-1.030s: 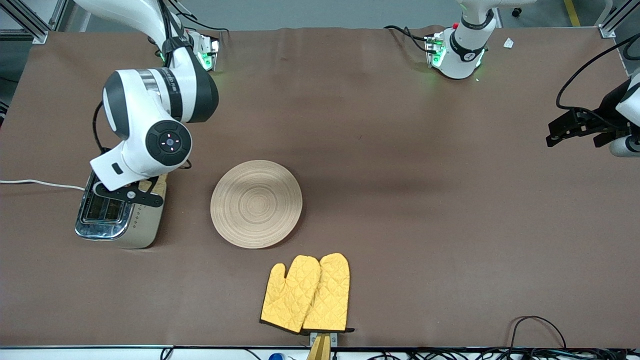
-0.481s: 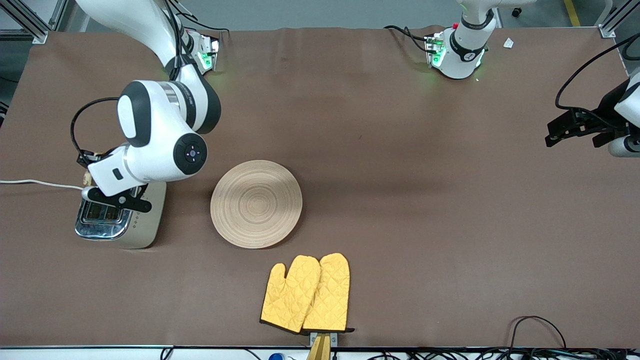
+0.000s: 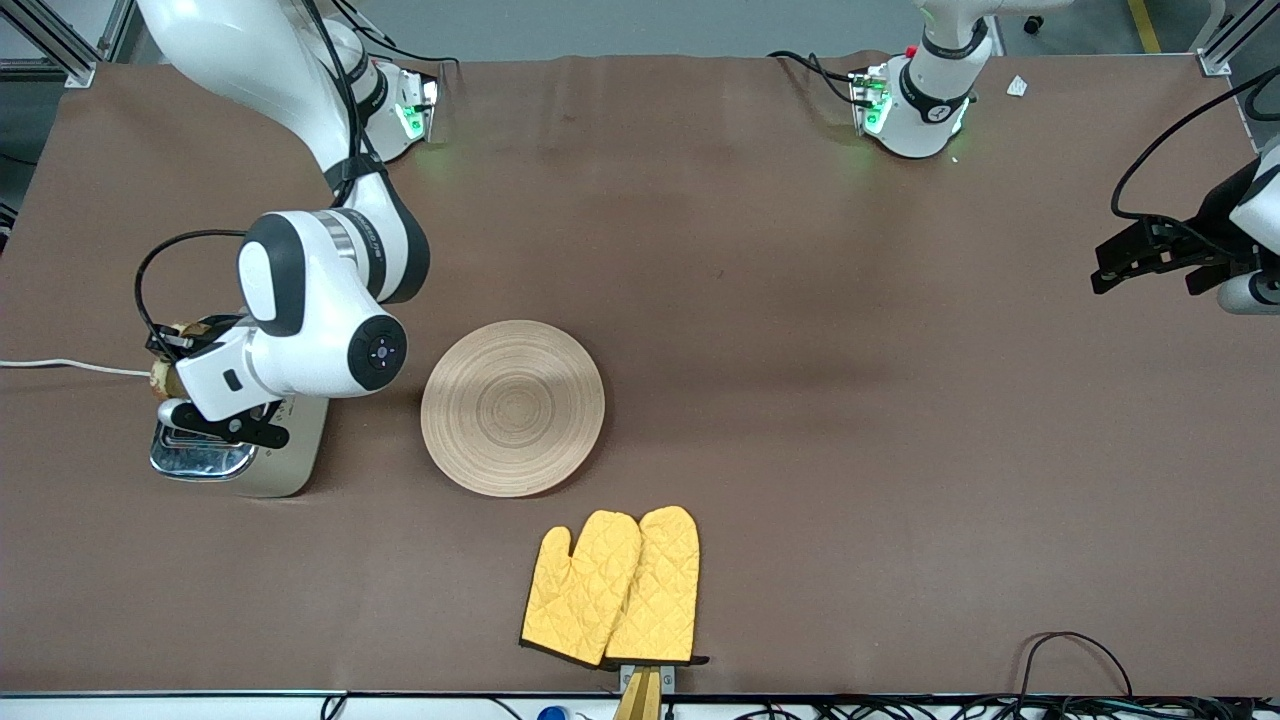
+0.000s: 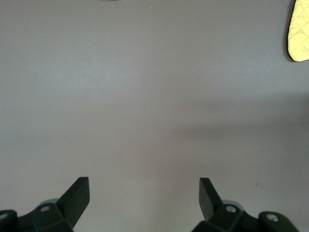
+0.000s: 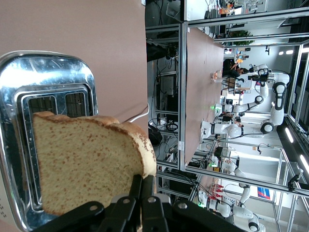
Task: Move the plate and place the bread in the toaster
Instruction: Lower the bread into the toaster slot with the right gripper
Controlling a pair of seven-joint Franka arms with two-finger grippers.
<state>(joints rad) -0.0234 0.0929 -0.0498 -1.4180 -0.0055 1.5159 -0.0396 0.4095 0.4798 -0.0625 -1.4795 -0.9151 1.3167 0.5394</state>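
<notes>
The toaster point(image 3: 200, 461) stands toward the right arm's end of the table, with its chrome top and two slots showing in the right wrist view point(image 5: 50, 77). My right gripper point(image 3: 183, 347) is shut on the bread point(image 3: 163, 378) and holds it on edge just above the toaster's top. In the right wrist view the bread point(image 5: 82, 159) fills the space in front of the right gripper point(image 5: 143, 182), partly covering the slots. The wooden plate point(image 3: 512, 407) lies bare on the table beside the toaster. My left gripper point(image 3: 1112, 270) waits open at the left arm's end of the table, empty in its own view point(image 4: 145, 186).
Two yellow oven mitts point(image 3: 612, 585) lie nearer the front camera than the plate; one tip shows in the left wrist view point(image 4: 299, 29). The toaster's white cord point(image 3: 70, 365) runs off the table edge. Cables lie along the front edge point(image 3: 1070, 650).
My right arm has swung and turned its wrist, carrying the bread from the toaster's plate side across to its cord side. The left arm has not moved.
</notes>
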